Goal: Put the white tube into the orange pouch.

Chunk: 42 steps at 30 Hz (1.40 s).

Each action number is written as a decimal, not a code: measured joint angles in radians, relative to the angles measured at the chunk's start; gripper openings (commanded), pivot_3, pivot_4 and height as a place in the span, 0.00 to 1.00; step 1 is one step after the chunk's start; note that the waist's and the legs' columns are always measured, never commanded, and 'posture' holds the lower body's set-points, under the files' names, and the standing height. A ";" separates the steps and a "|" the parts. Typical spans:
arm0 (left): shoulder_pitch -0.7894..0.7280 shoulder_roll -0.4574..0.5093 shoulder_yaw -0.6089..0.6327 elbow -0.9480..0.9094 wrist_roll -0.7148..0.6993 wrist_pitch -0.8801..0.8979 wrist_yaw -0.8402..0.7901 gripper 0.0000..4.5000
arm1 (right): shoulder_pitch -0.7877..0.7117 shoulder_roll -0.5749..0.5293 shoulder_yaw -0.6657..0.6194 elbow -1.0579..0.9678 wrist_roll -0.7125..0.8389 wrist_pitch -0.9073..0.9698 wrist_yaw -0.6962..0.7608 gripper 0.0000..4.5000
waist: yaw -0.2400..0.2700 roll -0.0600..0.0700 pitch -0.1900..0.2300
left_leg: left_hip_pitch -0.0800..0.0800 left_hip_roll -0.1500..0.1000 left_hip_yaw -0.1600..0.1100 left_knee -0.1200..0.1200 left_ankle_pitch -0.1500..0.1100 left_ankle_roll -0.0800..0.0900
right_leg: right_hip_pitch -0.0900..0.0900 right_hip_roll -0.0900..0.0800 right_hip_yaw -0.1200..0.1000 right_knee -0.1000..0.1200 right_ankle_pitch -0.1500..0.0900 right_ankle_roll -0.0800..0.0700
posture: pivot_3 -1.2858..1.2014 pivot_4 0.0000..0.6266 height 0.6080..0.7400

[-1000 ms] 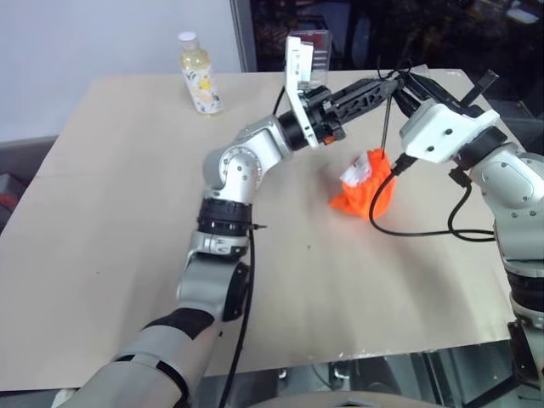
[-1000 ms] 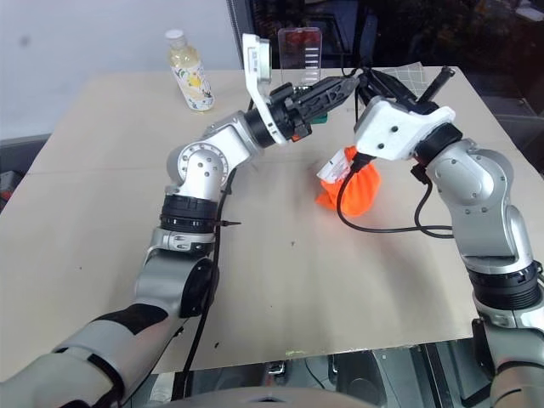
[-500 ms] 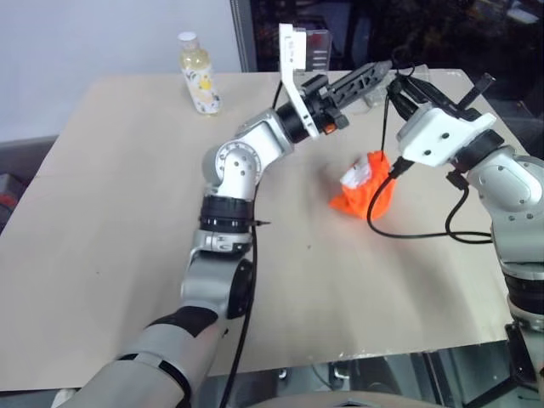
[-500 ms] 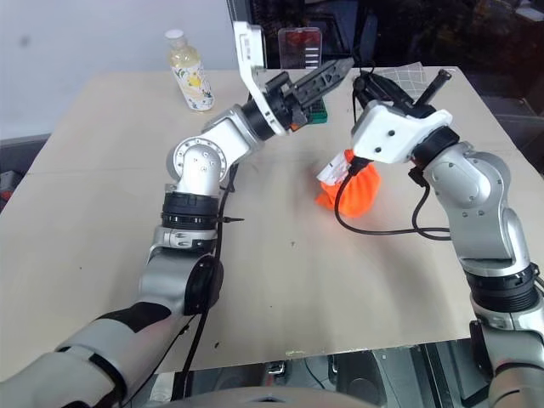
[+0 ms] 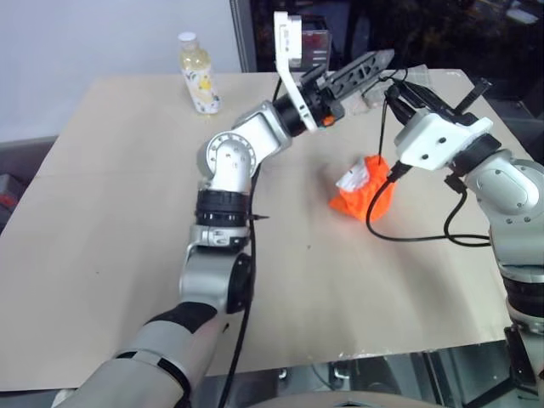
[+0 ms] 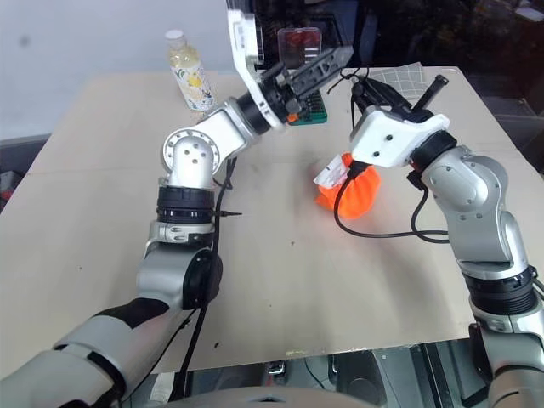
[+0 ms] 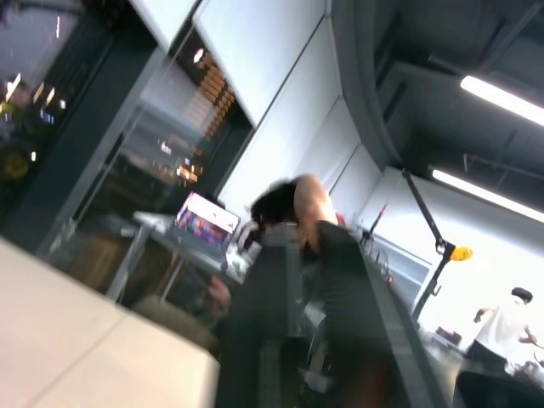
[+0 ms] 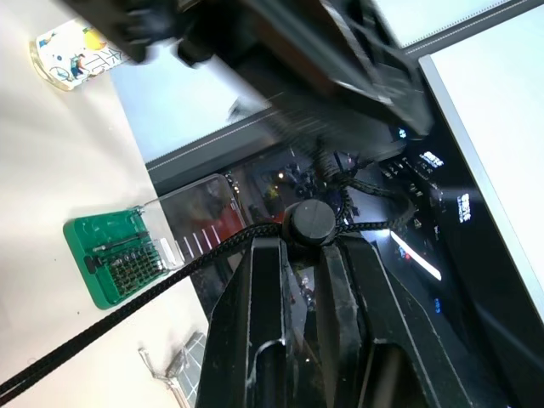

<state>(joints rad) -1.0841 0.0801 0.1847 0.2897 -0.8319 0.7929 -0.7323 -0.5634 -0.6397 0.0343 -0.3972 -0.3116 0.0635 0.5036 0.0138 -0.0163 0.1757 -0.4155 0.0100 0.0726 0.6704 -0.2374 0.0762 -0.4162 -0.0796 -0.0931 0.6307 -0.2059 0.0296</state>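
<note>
Compared with the frame one second earlier, the left gripper [image 5: 374,61] has only lifted slightly, and it still hangs toward the far edge of the table [image 5: 127,212], up and to the left of the orange pouch [image 5: 367,197]; its two black fingers [image 5: 361,70] appear slightly apart, with nothing between them. The right gripper [image 8: 297,255] stays where it was, to the right of and above the pouch, its fingers pressed together on the thin dark cord [image 8: 127,302], which runs up from the pouch mouth with a round cord stopper [image 8: 308,223] at the fingertips. The orange pouch itself lies unchanged, slumped on the table right of centre, its fabric crumpled into folds. The white tube [image 5: 352,177] sits in the pouch mouth on the left side, its flat white end protruding; lettering cannot be made out. A black cable [image 5: 408,234] loops across the table beside the pouch on its near-right side. At the far left of the table stands a clear yellowish bottle [image 5: 198,75] with a white cap, well apart from the pouch. A green screwdriver-bit case [image 6: 313,106] with a clear raised lid [image 6: 299,42] rests at the far edge, partly hidden behind the left gripper.
</note>
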 measured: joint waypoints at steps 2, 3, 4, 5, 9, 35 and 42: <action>0.014 0.010 -0.003 -0.008 0.009 -0.003 0.000 0.37 | 0.001 0.001 0.000 -0.001 0.000 0.000 0.000 0.00 | 0.000 0.000 0.000 | 0.000 0.000 0.000 0.000 0.000 0.000 | 0.000 0.000 0.000 0.000 0.000 0.000 | 0.52 0.24 1.00; 0.028 0.014 -0.006 -0.019 0.013 -0.004 -0.001 0.37 | 0.002 0.001 0.000 -0.003 0.000 0.001 0.000 0.00 | 0.000 0.000 0.000 | 0.000 0.000 0.000 0.000 0.000 0.000 | 0.000 0.000 0.000 0.000 0.001 -0.001 | 0.52 0.24 1.00; 0.046 0.015 -0.011 -0.031 0.016 -0.004 -0.002 0.37 | 0.005 0.001 0.000 -0.007 -0.001 0.001 0.000 0.00 | 0.000 0.000 0.000 | 0.000 0.000 0.000 0.000 0.000 0.000 | 0.000 0.000 0.000 0.000 0.001 -0.002 | 0.52 0.24 1.00; 0.057 0.016 -0.016 -0.034 0.017 -0.004 -0.002 0.37 | 0.006 0.002 0.000 -0.009 -0.001 0.002 0.001 0.00 | 0.001 0.000 0.000 | 0.000 0.000 0.000 0.000 0.000 0.000 | 0.000 0.000 0.000 0.000 0.001 -0.002 | 0.52 0.24 1.00; 0.066 0.012 -0.032 -0.050 0.018 -0.003 -0.002 0.37 | 0.006 0.003 0.001 -0.017 -0.001 0.006 0.004 0.00 | 0.001 0.000 0.000 | 0.000 0.000 0.000 0.000 0.000 0.000 | 0.000 0.000 0.000 0.000 0.001 -0.002 | 0.52 0.24 1.00; 0.065 -0.010 -0.046 -0.075 0.013 0.001 -0.009 0.03 | 0.006 0.006 0.006 -0.017 -0.016 0.019 0.013 0.00 | 0.001 0.000 0.000 | 0.000 0.000 0.000 0.000 0.000 0.000 | 0.000 0.000 0.000 0.000 0.001 -0.001 | 0.52 0.24 1.00; -0.020 -0.047 0.018 0.001 -0.033 0.006 0.059 0.03 | 0.005 0.016 0.006 -0.020 -0.017 0.019 0.013 0.00 | 0.001 0.000 0.000 | 0.000 0.000 0.000 0.001 0.000 0.000 | 0.000 0.000 0.000 0.001 -0.001 0.001 | 0.52 0.24 1.00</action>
<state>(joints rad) -1.1038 0.0327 0.2030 0.2906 -0.8653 0.7987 -0.6729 -0.5583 -0.6238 0.0403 -0.4171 -0.3291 0.0821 0.5166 0.0146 -0.0164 0.1757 -0.4157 0.0099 0.0724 0.6714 -0.2375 0.0763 -0.4160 -0.0797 -0.0930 0.6312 -0.2065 0.0306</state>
